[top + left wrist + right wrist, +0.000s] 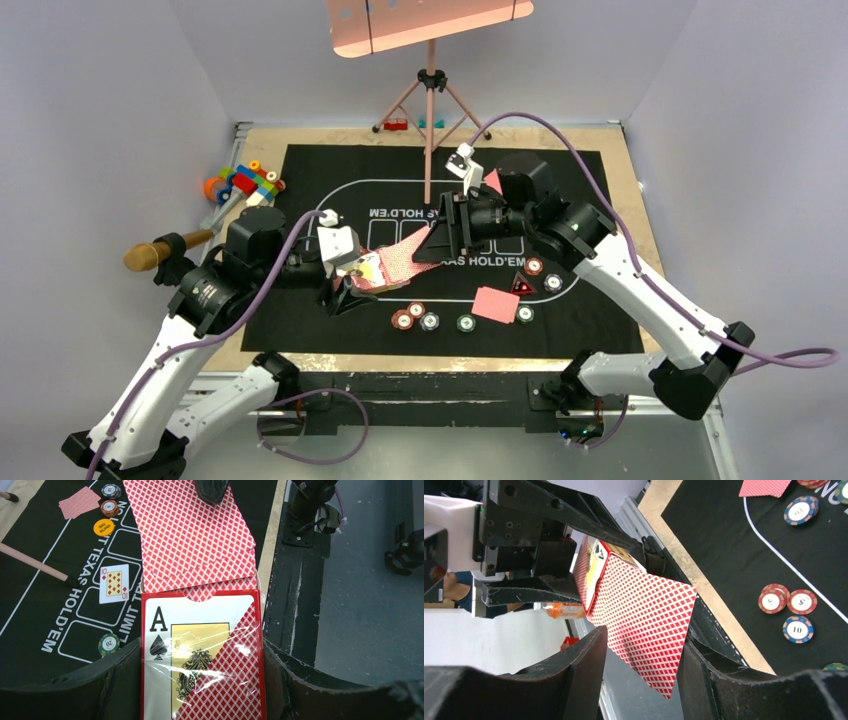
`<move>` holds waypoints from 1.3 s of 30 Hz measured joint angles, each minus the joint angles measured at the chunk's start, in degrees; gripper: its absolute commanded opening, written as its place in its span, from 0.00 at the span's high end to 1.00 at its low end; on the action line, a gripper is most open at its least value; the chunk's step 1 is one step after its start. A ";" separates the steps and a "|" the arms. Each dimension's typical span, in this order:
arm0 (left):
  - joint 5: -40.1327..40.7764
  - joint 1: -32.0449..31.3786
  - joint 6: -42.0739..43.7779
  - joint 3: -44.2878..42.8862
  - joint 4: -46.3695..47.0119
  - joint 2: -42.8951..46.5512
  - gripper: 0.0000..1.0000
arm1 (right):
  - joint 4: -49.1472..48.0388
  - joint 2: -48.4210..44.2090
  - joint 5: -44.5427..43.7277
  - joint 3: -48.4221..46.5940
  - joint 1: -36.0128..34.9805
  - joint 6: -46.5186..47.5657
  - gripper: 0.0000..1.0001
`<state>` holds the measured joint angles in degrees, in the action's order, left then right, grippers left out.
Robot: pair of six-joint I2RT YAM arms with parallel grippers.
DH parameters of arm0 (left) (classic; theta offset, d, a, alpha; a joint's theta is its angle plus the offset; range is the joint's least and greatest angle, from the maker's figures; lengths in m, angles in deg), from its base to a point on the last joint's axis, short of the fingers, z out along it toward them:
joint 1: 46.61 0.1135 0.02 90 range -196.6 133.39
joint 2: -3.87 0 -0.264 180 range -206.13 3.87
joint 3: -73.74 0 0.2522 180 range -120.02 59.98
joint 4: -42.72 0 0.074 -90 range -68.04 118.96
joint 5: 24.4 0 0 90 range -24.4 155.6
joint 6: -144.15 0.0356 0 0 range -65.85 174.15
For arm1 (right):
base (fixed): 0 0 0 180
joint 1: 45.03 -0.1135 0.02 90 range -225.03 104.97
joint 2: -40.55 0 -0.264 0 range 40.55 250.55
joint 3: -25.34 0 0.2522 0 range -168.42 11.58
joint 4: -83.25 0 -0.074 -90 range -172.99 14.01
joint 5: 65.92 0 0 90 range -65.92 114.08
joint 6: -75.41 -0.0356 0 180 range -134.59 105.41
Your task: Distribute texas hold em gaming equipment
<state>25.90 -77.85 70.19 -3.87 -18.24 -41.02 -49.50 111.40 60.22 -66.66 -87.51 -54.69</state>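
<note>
your left gripper [200, 685] holds the card box [200, 645] above the near middle of the black mat [300, 180], just left of centre; its fingers [112, 685] are drawn in tight on the box's two long sides, ace of spades facing up. a fan of red-backed playing cards [190, 535] sticks out of the box's open end and runs right and far to your right gripper [641, 640], which hangs over the centre of the mat. its fingers [579, 675] stand about half apart with the end of the fan between them. on the mat to the near right lie two overlapping face-down cards [495, 304], the dark triangle [521, 286] just beyond them, and a scatter of poker chips [415, 315] along the near edge of the printed oval. the left wrist view shows a ten of diamonds [114, 583] face up in a printed box beside the fan, with an orange button [104, 527] near it. toy blocks [245, 183] sit off the mat's far left corner.
</note>
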 measured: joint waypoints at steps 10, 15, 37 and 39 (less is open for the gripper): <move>-0.17 0.00 -0.28 0.00 0.02 0.00 1.00 | 3.28 0.55 -2.64 -5.03 0.00 2.80 0.43; -0.39 0.00 -0.46 0.00 0.04 0.02 1.00 | 3.50 0.57 -2.84 -5.16 -0.04 3.04 0.43; -0.37 0.00 -0.46 0.00 0.02 0.24 1.00 | 3.72 3.69 -7.72 -9.20 -6.29 2.75 0.44; -0.37 0.00 -0.46 0.00 0.02 0.35 1.00 | 3.69 4.02 -8.17 -9.20 -6.67 2.64 0.44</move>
<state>25.53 -77.85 69.73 -3.87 -18.22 -40.67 -45.80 115.42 52.05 -75.86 -94.18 -52.04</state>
